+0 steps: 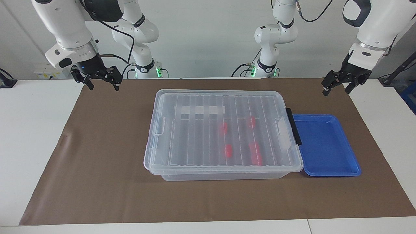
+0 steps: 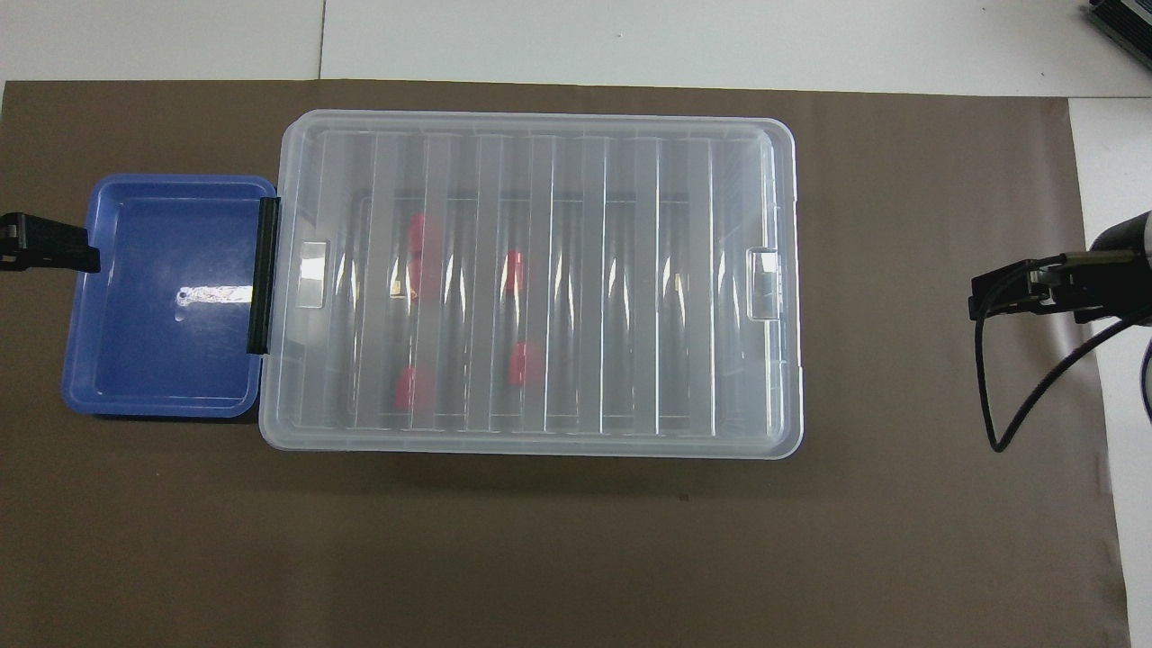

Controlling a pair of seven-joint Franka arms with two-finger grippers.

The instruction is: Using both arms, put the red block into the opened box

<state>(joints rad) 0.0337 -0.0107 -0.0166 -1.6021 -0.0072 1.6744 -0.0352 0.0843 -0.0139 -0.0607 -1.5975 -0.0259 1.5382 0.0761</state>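
The red blocks [image 1: 254, 148] lie inside the box [image 1: 222, 133], under its ribbed lid [image 1: 214, 107], which sits shut over them; they cluster toward the end with the black latch bar [image 1: 294, 126], some nearer the robots, the others farther. Through the lid their number is hard to fix, since two may be touching. The blue tray [image 1: 325, 169] stands just beside the latch end, toward the left arm's end of the bench, and looks bare. Judging by this, the placing looks finished and both arms wait. If any step remains, it is to hold clear: both grippers are best kept high and wide of the lid so that neither nudges the box, and any fresh reach should drop straight down rather than sweep across the rim. The left gripper [image 1: 336, 85] hangs with its fingers apart and nothing between them, over the brown mat [image 1: 107, 156] near the corner closest to the robots. The right gripper [image 1: 101, 83] hangs likewise spread and bare over the mat's edge at its own end. The facing view shows both grippers whole, raised well above the surface, with daylight between the fingers. The overhead view gives only slivers of them at its edges, but lays out the blocks' spacing and the tray's bare floor more squarely.
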